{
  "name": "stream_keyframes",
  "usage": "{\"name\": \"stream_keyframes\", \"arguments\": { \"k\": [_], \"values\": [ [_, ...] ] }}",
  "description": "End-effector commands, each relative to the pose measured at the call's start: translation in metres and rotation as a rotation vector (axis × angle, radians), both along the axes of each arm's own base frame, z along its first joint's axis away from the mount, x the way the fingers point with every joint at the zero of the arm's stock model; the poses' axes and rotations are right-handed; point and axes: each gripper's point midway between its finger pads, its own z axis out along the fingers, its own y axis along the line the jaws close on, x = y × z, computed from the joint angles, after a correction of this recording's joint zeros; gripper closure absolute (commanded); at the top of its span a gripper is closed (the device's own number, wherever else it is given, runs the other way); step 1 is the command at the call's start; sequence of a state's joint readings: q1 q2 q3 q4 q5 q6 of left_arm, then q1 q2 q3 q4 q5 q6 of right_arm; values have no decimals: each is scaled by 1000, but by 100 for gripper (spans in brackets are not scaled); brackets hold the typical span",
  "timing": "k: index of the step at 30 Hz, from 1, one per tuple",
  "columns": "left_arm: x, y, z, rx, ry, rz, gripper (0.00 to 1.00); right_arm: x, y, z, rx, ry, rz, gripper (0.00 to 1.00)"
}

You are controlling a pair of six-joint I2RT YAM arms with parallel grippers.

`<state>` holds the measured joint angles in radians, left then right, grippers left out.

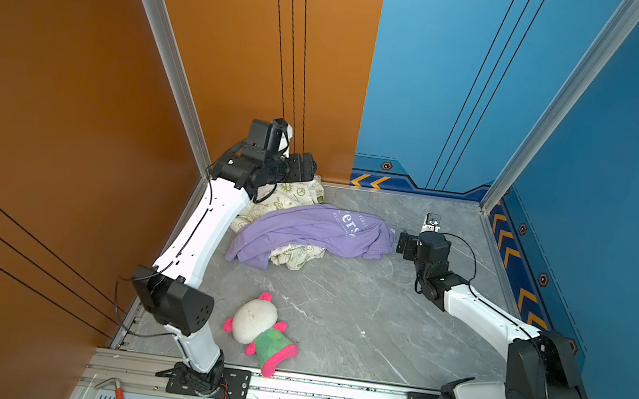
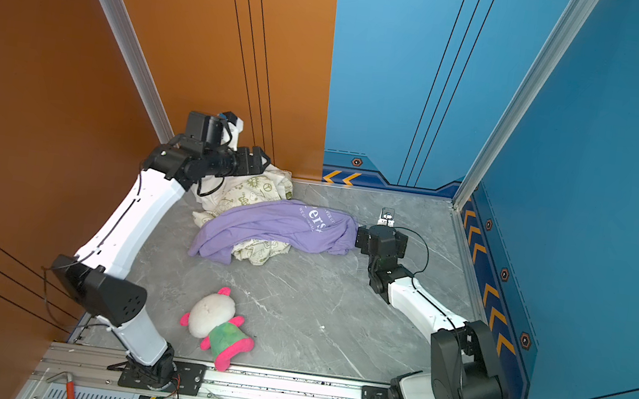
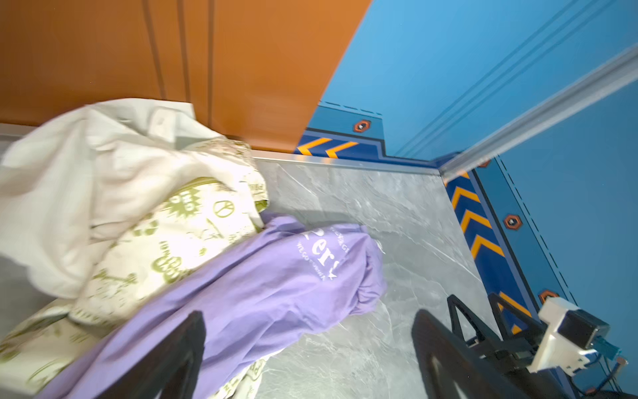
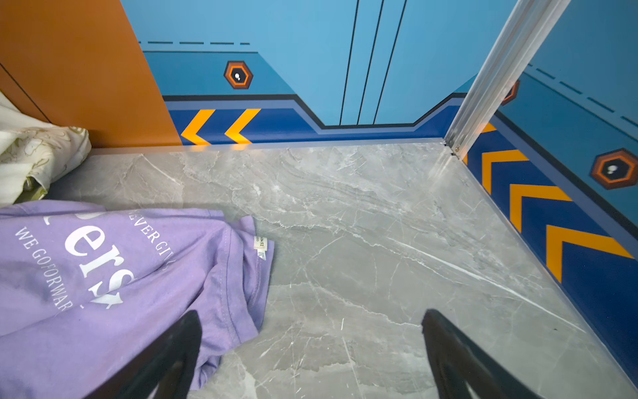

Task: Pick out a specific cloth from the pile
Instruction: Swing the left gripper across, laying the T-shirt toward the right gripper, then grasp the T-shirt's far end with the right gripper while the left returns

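Observation:
The cloth (image 1: 313,231) (image 2: 276,226) is a lavender T-shirt with white lettering, draped across the front of the pile and out onto the grey table. The pile (image 1: 288,200) (image 2: 247,193) of cream doodle-print and off-white garments sits in the back left corner. My left gripper (image 1: 305,165) (image 2: 260,159) hangs open above the pile's far side; in the left wrist view (image 3: 309,321) nothing is between its fingers, with the cloth (image 3: 262,290) below. My right gripper (image 1: 404,243) (image 2: 360,239) stands open at the cloth's right end (image 4: 103,276), empty (image 4: 310,317).
A white plush toy (image 1: 259,327) (image 2: 217,325) with pink limbs and a green dress lies near the front edge. Orange and blue walls close the table (image 1: 359,298) on three sides. An aluminium rail (image 1: 326,390) runs along the front.

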<state>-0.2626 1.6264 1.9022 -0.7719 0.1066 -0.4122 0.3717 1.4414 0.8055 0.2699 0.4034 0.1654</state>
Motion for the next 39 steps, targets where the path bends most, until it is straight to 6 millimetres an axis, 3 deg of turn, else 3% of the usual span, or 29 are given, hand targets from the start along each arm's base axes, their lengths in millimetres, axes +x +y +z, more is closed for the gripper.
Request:
{"name": "stream_keyframes", "arguments": {
  "k": [1, 7, 8, 12, 13, 20, 29, 39],
  "values": [
    [-18, 29, -40, 16, 96, 132, 7, 14, 25, 9, 24, -20, 75, 0],
    [-56, 79, -88, -165, 127, 358, 13, 16, 64, 6, 17, -23, 188, 0],
    [-62, 87, -96, -201, 132, 399, 18, 15, 70, 4, 15, -21, 201, 0],
    [-80, 117, -124, -345, 138, 548, 25, 14, 89, 1, 17, -25, 249, 0],
    [-85, 124, -141, -360, 160, 579, 27, 15, 92, 1, 16, -25, 260, 0],
    [-94, 146, -180, -498, 232, 652, 31, 18, 111, 5, 6, -22, 331, 0],
    [-72, 166, -204, -766, 211, 710, 38, 4, 118, 1, -2, -11, 362, 0],
    [-30, 156, -221, -939, 264, 666, 47, 6, 120, 6, -7, -19, 364, 0]
  ]
}}
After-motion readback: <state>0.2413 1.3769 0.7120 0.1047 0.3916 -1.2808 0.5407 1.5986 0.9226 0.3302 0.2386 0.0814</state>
